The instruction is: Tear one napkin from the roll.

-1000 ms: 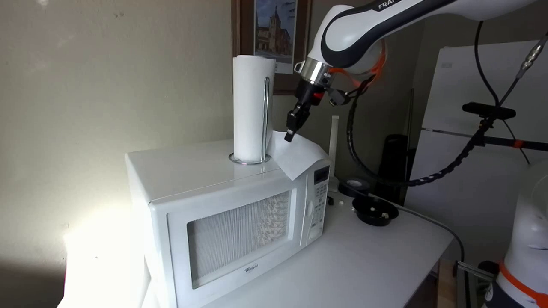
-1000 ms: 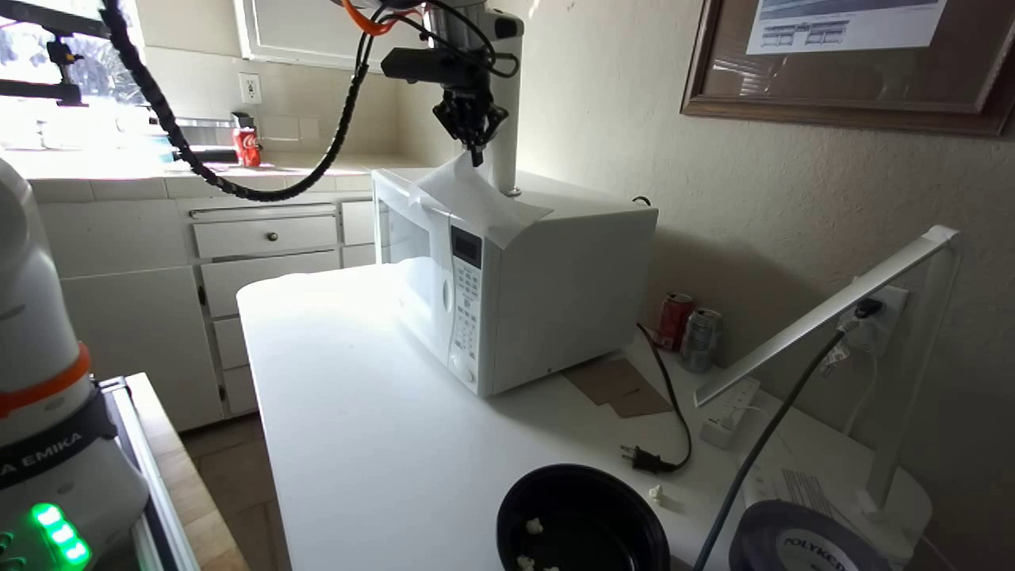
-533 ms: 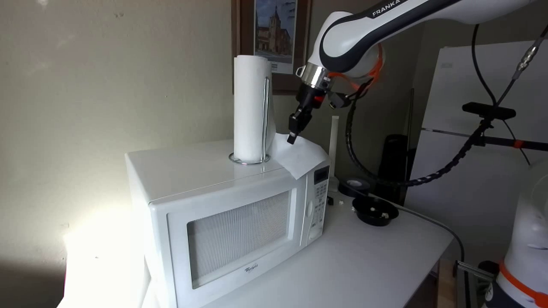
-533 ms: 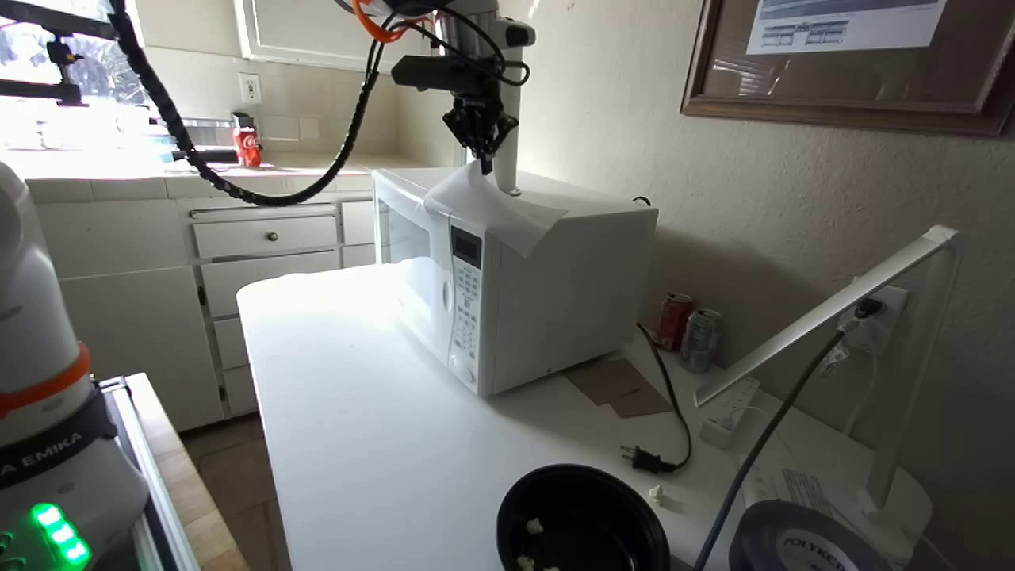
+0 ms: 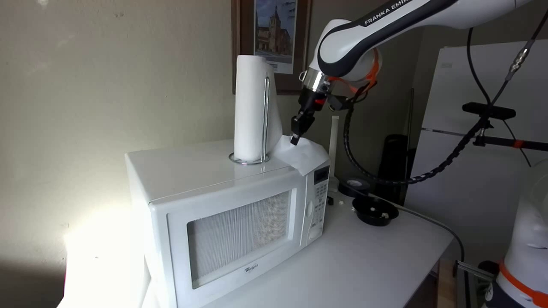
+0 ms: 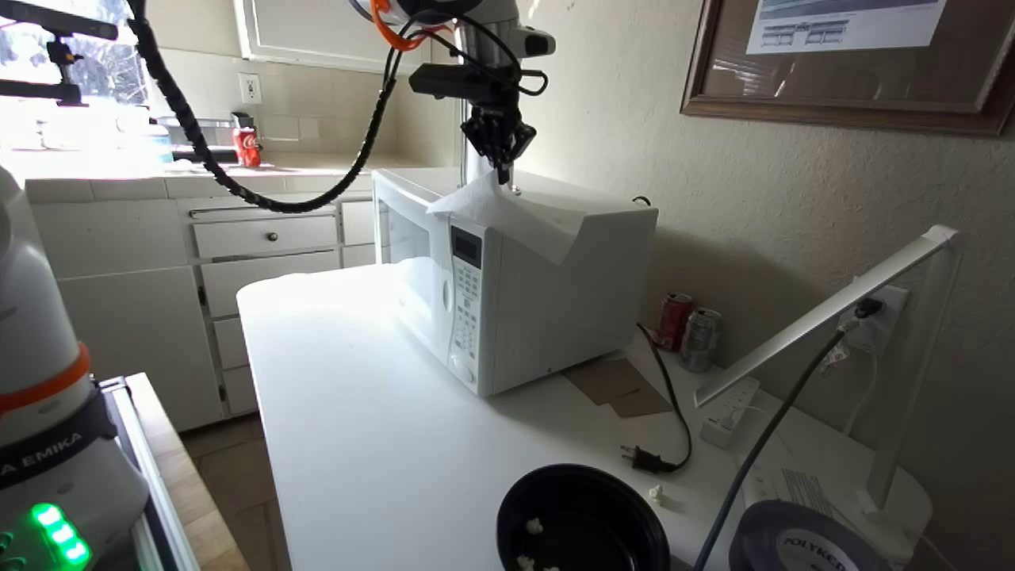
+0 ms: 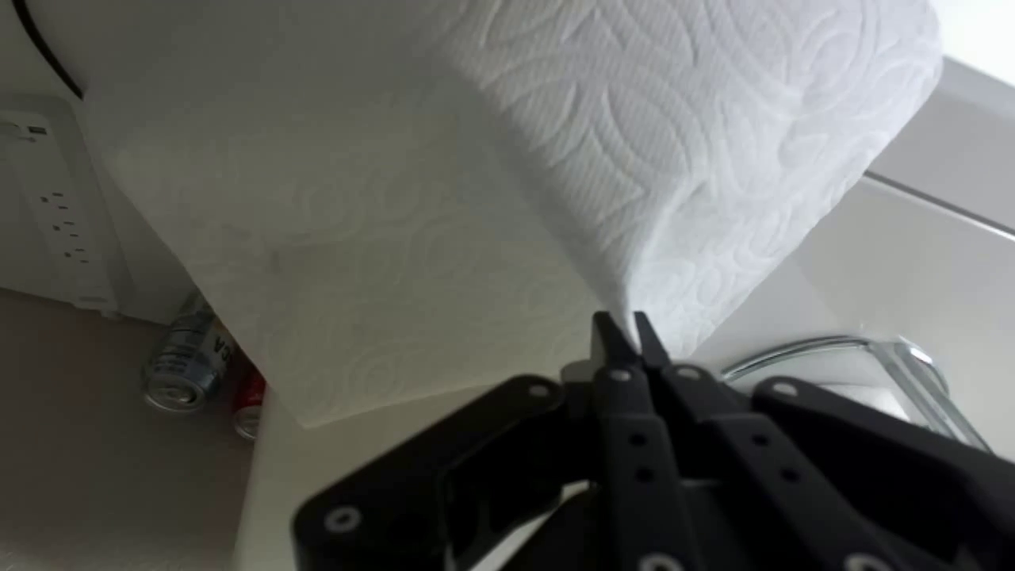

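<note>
The roll (image 5: pixel 249 107) stands upright on a wire holder on top of the microwave. In an exterior view it is partly hidden behind my gripper (image 6: pixel 503 176). The napkin (image 5: pixel 303 156) is a floppy white sheet draped over the microwave's front corner at the control-panel side; it also shows in an exterior view (image 6: pixel 515 214). A bulge of paper stands out from the roll's side and appears to run into the sheet. In the wrist view my gripper (image 7: pixel 625 327) is shut on a pinched fold of the napkin (image 7: pixel 674 143), beside the roll, just above the microwave top.
The white microwave (image 5: pixel 239 239) stands on a white table. The wire holder (image 5: pixel 266 115) rises beside the roll. A black bowl (image 6: pixel 583 523), a roll of tape (image 6: pixel 801 539), a lamp (image 6: pixel 825 317) and two cans (image 6: pixel 688 329) are on the table. A framed picture (image 5: pixel 274 38) hangs behind.
My gripper has moved away from the roll and slightly down, dragging the sheet along. The paper at the roll's side now bulges out further toward the sheet.
</note>
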Controlling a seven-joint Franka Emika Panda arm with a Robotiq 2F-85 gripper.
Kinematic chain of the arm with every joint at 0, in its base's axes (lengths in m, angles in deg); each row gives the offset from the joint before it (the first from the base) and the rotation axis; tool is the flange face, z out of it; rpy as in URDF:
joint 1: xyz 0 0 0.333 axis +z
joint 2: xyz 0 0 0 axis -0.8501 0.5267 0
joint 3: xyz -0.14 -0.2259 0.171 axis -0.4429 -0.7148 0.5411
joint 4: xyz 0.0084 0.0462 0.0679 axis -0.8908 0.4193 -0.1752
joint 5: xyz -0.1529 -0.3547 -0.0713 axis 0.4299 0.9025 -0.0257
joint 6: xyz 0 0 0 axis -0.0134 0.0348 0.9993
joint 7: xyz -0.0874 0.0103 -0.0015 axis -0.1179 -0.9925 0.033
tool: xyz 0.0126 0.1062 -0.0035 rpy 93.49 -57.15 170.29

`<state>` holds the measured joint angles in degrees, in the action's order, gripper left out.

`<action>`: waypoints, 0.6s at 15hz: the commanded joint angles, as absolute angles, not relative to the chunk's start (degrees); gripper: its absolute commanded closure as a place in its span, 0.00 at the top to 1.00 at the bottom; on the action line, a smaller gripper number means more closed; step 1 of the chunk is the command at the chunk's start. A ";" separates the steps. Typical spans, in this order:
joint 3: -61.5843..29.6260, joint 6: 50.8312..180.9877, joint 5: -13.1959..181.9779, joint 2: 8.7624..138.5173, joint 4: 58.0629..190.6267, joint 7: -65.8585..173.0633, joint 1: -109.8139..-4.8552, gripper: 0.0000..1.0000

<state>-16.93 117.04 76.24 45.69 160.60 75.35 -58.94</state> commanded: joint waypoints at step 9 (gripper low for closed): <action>-18.22 115.56 77.87 50.57 157.31 72.96 -61.85 0.00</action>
